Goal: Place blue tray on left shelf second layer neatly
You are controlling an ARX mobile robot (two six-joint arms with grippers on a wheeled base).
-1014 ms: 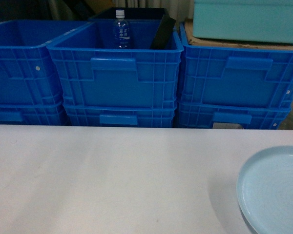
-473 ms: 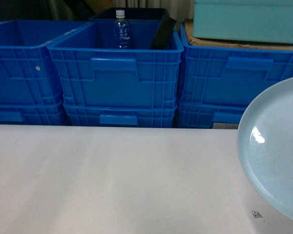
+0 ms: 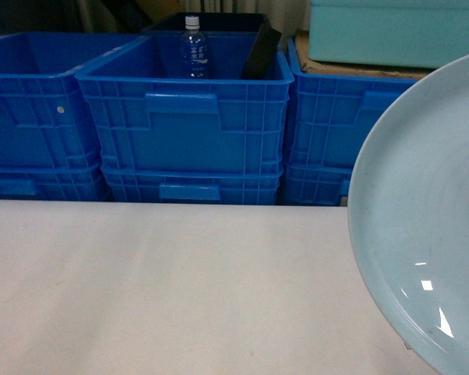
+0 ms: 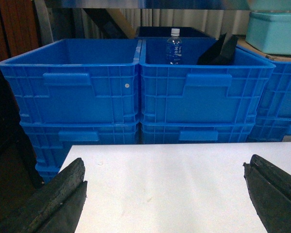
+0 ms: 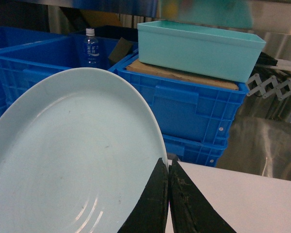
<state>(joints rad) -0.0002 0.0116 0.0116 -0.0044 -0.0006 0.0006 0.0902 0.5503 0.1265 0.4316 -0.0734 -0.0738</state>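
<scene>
The blue tray (image 3: pixel 422 234) is a pale, glossy round dish held up off the white table (image 3: pixel 180 289), tilted with its face toward the head camera and filling that view's right side. In the right wrist view my right gripper (image 5: pixel 168 167) is shut on the right rim of the blue tray (image 5: pixel 72 160), the black fingers pressed together over it. My left gripper (image 4: pixel 165 167) hangs open over the table with nothing between its fingers (image 4: pixel 63 194). A shiny steel shelf crossbar (image 5: pixel 208 9) runs above the crates; which layer it is I cannot tell.
Stacked royal-blue crates (image 3: pixel 187 117) line the far table edge. The middle one holds a water bottle (image 3: pixel 194 48) and a black object (image 3: pixel 259 53). A teal box (image 3: pixel 391 31) rests on cardboard on the right crate (image 5: pixel 184 102).
The tray has risen from lying flat on the table at lower right, tilted upright and come closer to the head camera, now covering much of the right crates.
</scene>
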